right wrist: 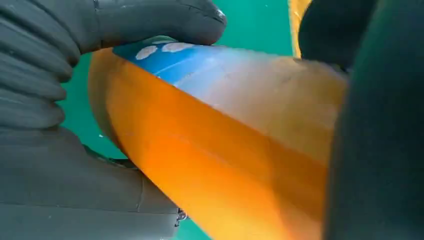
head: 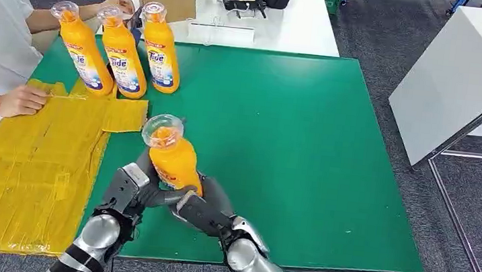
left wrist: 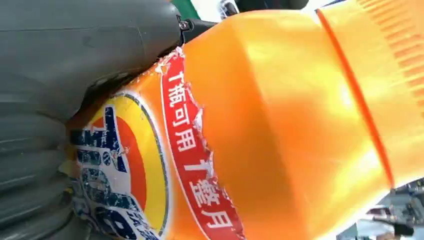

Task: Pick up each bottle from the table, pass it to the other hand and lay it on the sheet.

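Glossy orange bottle [head: 173,159] (clear-capped), both hands

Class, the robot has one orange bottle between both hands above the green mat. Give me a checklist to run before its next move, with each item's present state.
1. Left hand on the held bottle: ok.
2. Right hand on it too: ok.
3. Which hand bears the weight: cannot tell.
4. Bare space on the yellow sheet: ok.
5. Person's hand off the sheet: not ok, it rests on the sheet's far edge.
6. Three standing bottles away from the route: ok.
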